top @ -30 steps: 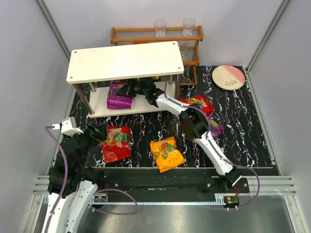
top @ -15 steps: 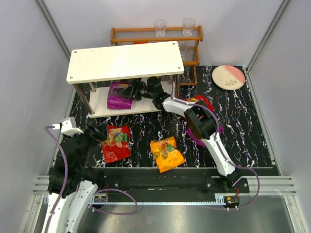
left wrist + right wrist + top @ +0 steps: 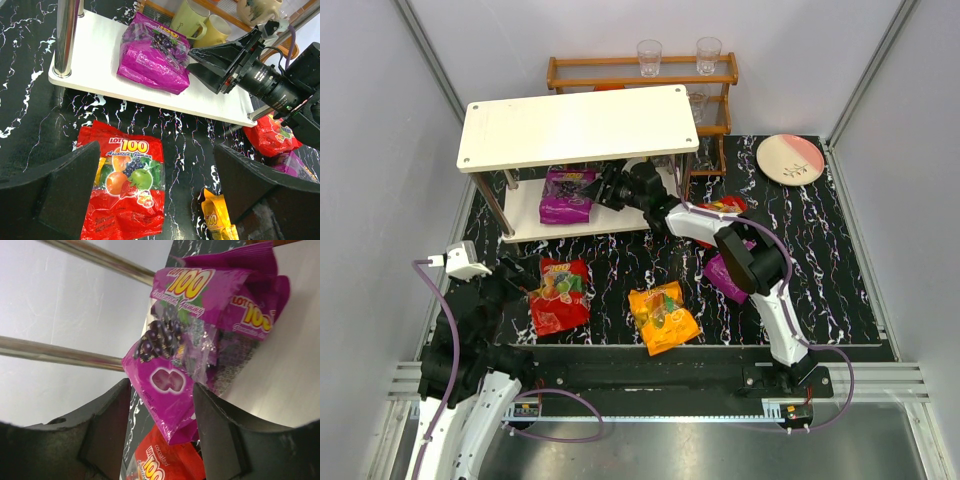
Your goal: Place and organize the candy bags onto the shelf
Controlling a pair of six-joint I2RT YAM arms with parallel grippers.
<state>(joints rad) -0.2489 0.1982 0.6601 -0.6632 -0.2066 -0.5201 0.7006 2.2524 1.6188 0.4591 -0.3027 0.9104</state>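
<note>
The white shelf (image 3: 578, 125) stands at the back left. One purple candy bag (image 3: 567, 195) (image 3: 152, 52) lies on its lower board (image 3: 100, 55). My right gripper (image 3: 605, 187) (image 3: 162, 390) reaches under the top board. It is open, and the bag's near end (image 3: 172, 390) lies loose between its fingers. A red bag (image 3: 558, 295) (image 3: 122, 190) and an orange bag (image 3: 663, 316) lie flat on the black mat. My left gripper (image 3: 518, 283) (image 3: 160, 195) hangs wide open above the red bag. A second red bag (image 3: 725, 207) and a second purple bag (image 3: 728, 278) are partly hidden by my right arm.
A brown wooden rack (image 3: 640, 75) with clear glasses and mugs (image 3: 192, 20) stands behind the shelf. A pink plate (image 3: 790, 158) lies at the back right. The shelf's metal legs (image 3: 67, 35) stand at the lower board's corners. Grey walls close in both sides.
My right gripper has opened and let go of the purple bag on the lower board, then drawn back a little to the right. The left arm has not moved.
</note>
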